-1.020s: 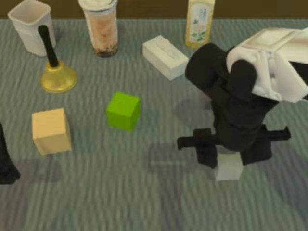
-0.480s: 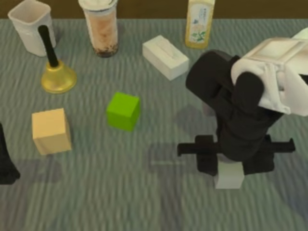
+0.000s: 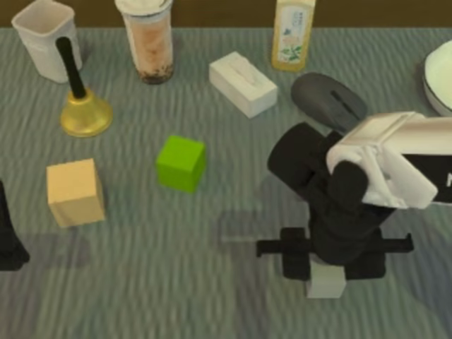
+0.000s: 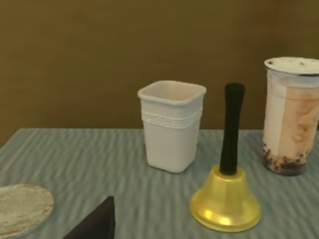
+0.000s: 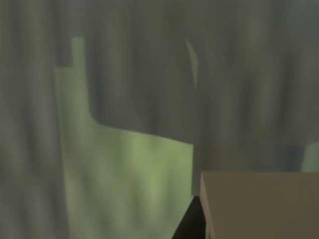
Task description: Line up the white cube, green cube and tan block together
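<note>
Under right gripper (image 3: 327, 267), white cube (image 3: 326, 285), gripped

Right arm: reaches in from 3 o'clock, wrist bent downward. Right gripper (image 3: 326, 263): at 5 o'clock, pointing down, fingers apparently closed on something, contact partly hidden. Left arm: parked at 9 o'clock edge.

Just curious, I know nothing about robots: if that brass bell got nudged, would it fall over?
Probably not easily: the brass bell flares to a wide base, so it likely slides. A push high on its tall black handle could tip it. It may then roll, being round.
</note>
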